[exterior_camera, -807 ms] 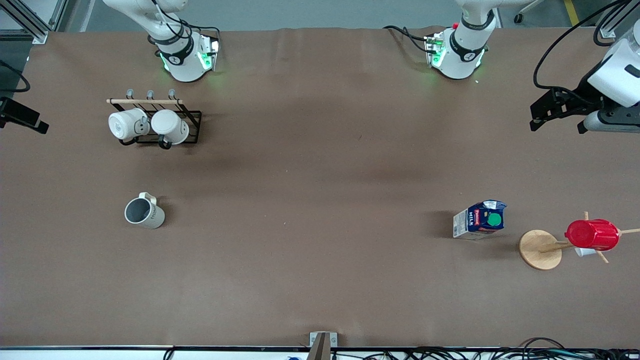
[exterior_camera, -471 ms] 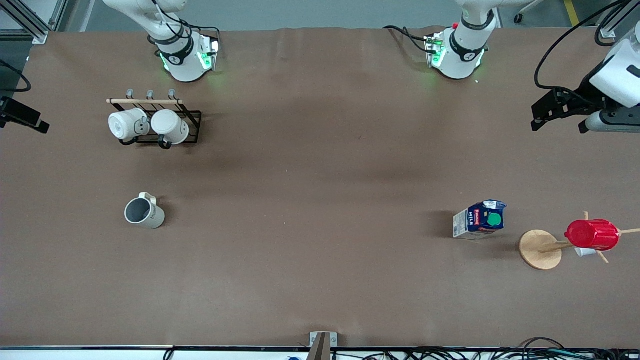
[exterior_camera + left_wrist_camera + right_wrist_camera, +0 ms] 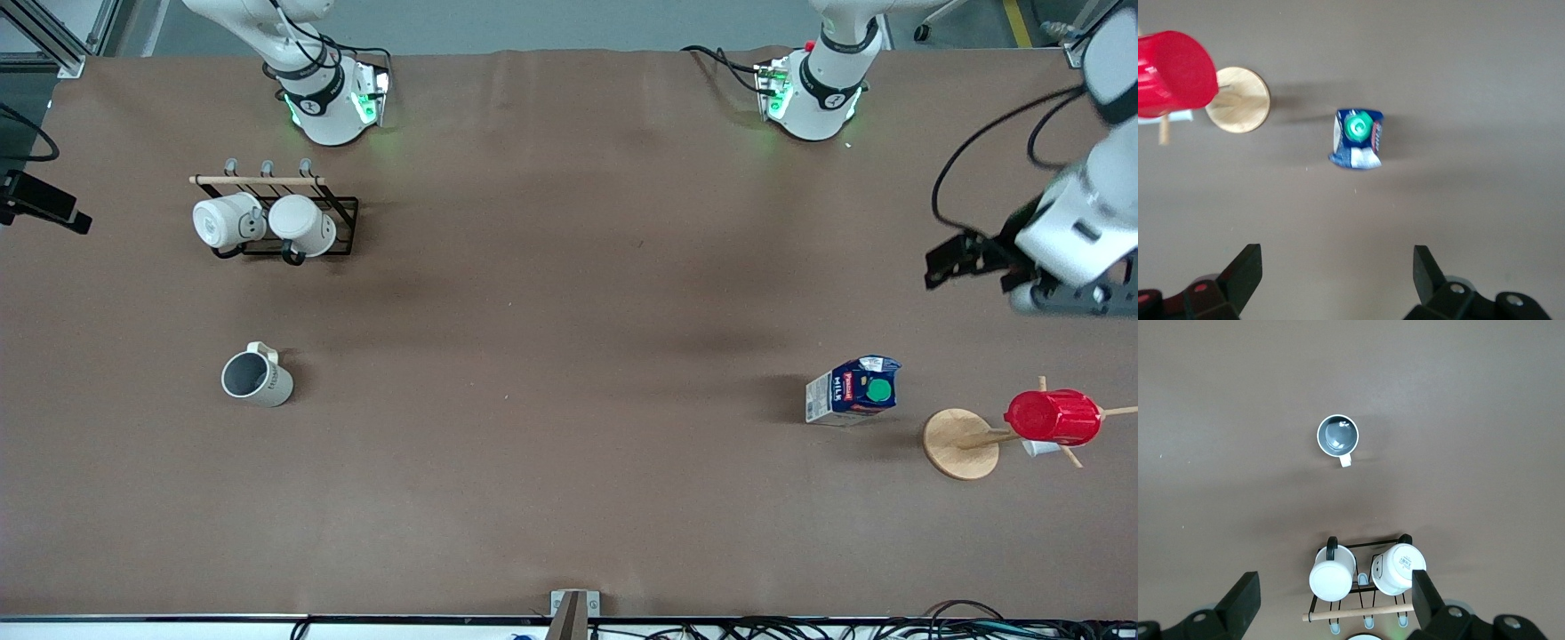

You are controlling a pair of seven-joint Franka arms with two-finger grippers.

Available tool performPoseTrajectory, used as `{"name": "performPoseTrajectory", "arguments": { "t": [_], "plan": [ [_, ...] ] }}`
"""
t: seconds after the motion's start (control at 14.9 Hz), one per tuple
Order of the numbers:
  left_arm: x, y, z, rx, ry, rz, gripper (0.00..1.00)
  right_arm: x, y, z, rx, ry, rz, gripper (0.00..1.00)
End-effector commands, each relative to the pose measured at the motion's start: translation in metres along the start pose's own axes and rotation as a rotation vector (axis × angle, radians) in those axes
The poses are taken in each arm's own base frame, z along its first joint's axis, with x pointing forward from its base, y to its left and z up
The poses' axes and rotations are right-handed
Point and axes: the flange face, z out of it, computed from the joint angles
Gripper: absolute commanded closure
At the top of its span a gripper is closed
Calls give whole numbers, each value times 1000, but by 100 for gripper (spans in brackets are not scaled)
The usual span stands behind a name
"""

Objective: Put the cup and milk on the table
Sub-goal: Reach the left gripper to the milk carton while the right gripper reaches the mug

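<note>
My left gripper (image 3: 1337, 283) hung in the air over the counter (image 3: 569, 462) at the left arm's end, wrist tipped so its camera looked straight down, and its two fingers (image 3: 1245, 272) stood wide apart with nothing between them. In the front view the left gripper (image 3: 956, 260) showed at the end of my white forearm, over bare counter. The milk (image 3: 853, 390) stood upright on the counter, well clear of that gripper, its green cap facing up; in my left wrist view the milk (image 3: 1358, 137) sat just beside the round wooden base of the cup stand (image 3: 960, 443), which carried the red cup (image 3: 1053, 417) on one of its pegs. My right gripper (image 3: 1331, 603) also pointed straight down from high above the rack of white mugs (image 3: 1366, 577), fingers (image 3: 1243, 595) spread and empty. The cup (image 3: 256, 376) stood upright on the counter toward the right arm's end, nearer the front camera than the rack (image 3: 276, 218), its dark inside showing and its handle turned toward the rack.
</note>
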Motion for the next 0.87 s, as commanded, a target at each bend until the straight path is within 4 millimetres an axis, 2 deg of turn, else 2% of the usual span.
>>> {"name": "performPoseTrajectory", "arguments": {
  "t": [0.0, 0.07, 0.27, 0.4, 0.61, 0.81],
  "plan": [
    [15, -6, 58, -7, 6, 5, 0, 19, 0, 44, -19, -7, -20, 0],
    [21, -6, 77, -12, 2, 6, 0, 29, 0, 68, -19, 15, -35, 0],
    [41, -3, 122, -29, 24, 12, 0, 55, 4, 160, -25, 59, -98, 0],
    [49, 1, 150, -22, 24, 26, 0, 74, 5, 209, -31, 59, -100, 0],
    [51, 1, 169, 2, 4, 47, 8, 93, 7, 279, -40, 71, -142, 0],
    [51, 8, 183, -2, -16, 57, 21, 97, 6, 329, -57, 101, -160, 0]
  ]
}}
